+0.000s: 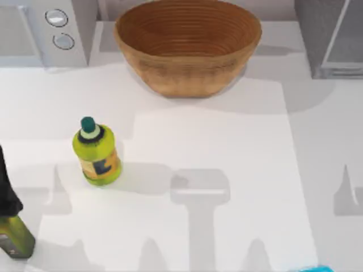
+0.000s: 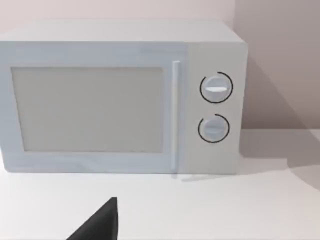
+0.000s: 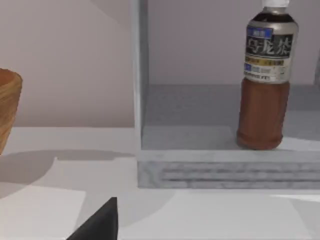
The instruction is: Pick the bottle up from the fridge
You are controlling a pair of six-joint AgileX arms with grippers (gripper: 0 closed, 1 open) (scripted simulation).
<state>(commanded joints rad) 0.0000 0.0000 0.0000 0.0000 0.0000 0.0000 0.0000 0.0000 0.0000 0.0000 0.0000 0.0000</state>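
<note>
The bottle (image 3: pixel 264 80) stands upright on the grey shelf inside the fridge (image 3: pixel 200 170). It has a white cap, a dark label and a brown body. In the top view the fridge (image 1: pixel 326 34) is the dark grey box at the table's back right corner. A dark edge of my right gripper (image 3: pixel 100 222) shows low in the right wrist view, well short of the fridge and off to the side of the bottle. A dark edge of my left gripper (image 2: pixel 100 222) shows in the left wrist view, facing the light grey box with two knobs (image 2: pixel 120 100).
A large woven basket (image 1: pixel 187 45) sits at the back middle, with the knobbed box (image 1: pixel 51 28) at the back left. A yellow-green bottle with a dark green cap (image 1: pixel 96 150) stands left of centre. An olive bottle (image 1: pixel 14 226) and a cyan object (image 1: pixel 315 268) are at the front edge.
</note>
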